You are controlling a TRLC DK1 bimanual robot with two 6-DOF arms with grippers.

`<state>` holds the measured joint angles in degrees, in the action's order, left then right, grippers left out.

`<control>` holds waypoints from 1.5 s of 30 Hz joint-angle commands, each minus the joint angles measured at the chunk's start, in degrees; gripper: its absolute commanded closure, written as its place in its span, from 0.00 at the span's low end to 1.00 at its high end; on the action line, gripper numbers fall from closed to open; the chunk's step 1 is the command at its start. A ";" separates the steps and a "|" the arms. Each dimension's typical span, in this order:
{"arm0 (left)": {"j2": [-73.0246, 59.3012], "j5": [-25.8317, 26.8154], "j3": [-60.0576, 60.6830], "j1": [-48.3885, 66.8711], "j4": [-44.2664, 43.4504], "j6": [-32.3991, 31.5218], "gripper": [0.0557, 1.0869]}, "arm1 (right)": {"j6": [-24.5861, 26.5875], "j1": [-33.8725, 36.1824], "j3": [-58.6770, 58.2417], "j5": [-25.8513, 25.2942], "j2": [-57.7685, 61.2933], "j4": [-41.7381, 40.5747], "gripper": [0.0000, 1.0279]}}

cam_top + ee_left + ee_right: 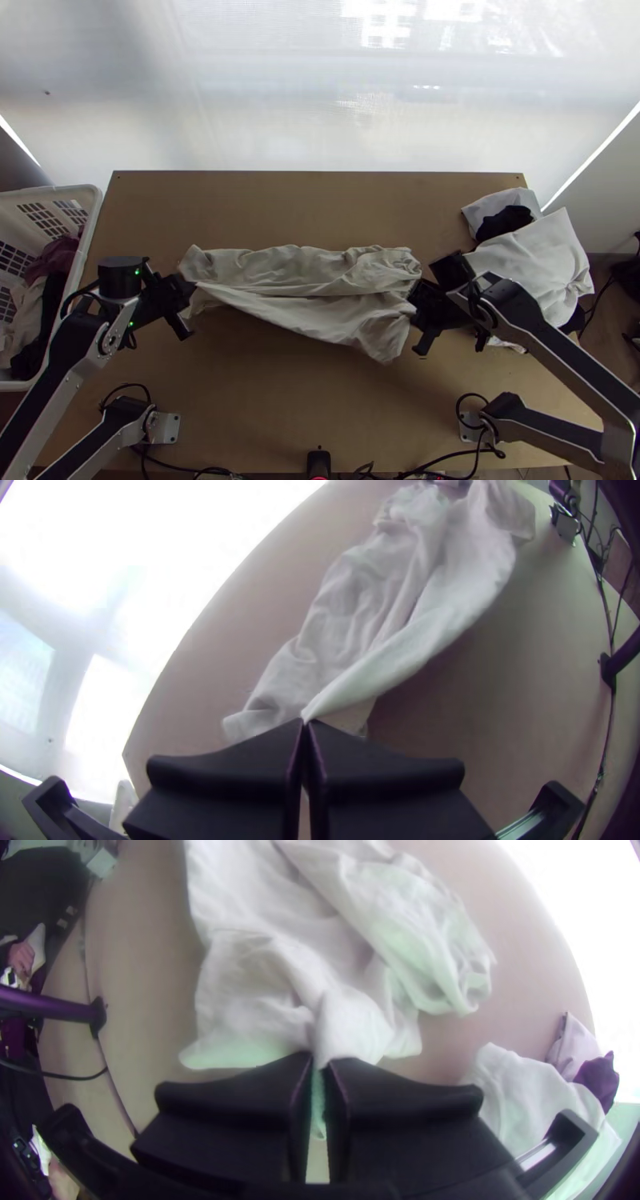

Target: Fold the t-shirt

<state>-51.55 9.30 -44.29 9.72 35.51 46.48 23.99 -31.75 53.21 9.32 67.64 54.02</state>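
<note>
The t-shirt point(308, 268) lies bunched in a long strip across the middle of the desk point(264, 400). The left pincer point(192, 291) pinches its left end; the right pincer point(413, 299) clamps its right.

Robotics workspace, likely lab: arm bases point(166, 428) fixed to wooden table point(280, 400), cables point(450, 458) along near edge, laundry basket point(94, 216) beside.
</note>
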 commanded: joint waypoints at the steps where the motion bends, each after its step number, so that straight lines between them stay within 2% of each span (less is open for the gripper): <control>1: -11.20 1.69 -6.33 -4.53 -6.50 -0.69 0.96 | 1.06 5.73 5.94 0.87 6.37 -3.13 0.97; 11: -16.13 1.42 -0.79 -2.86 -13.71 -0.78 0.96 | 0.01 8.02 7.43 1.05 14.98 -9.11 0.97; 15: -16.92 0.10 4.74 -1.89 -20.65 -0.25 0.96 | -0.52 9.34 4.80 1.05 17.62 -14.20 0.97; 22: -23.95 -0.69 3.78 -5.50 -27.42 1.86 0.96 | -0.43 13.91 3.65 1.05 21.05 -18.86 0.97; 30: -26.32 -0.51 -2.82 -9.54 -25.14 2.39 0.96 | -0.35 17.42 6.38 1.05 20.08 -18.86 0.97; 34: -24.83 -0.51 0.70 -7.25 -24.17 2.48 0.96 | -0.52 15.49 5.15 1.05 20.25 -18.78 0.97; 38: -22.45 -0.77 6.15 -2.95 -25.66 1.86 0.96 | -2.98 13.38 4.53 1.05 20.43 -19.21 0.97; 45: -24.65 -1.30 7.38 -2.77 -30.15 1.42 0.96 | -3.69 13.99 4.36 0.96 23.77 -22.38 0.97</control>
<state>-74.96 8.32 -38.92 5.93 7.97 48.16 21.21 -17.58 57.80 10.37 88.95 33.56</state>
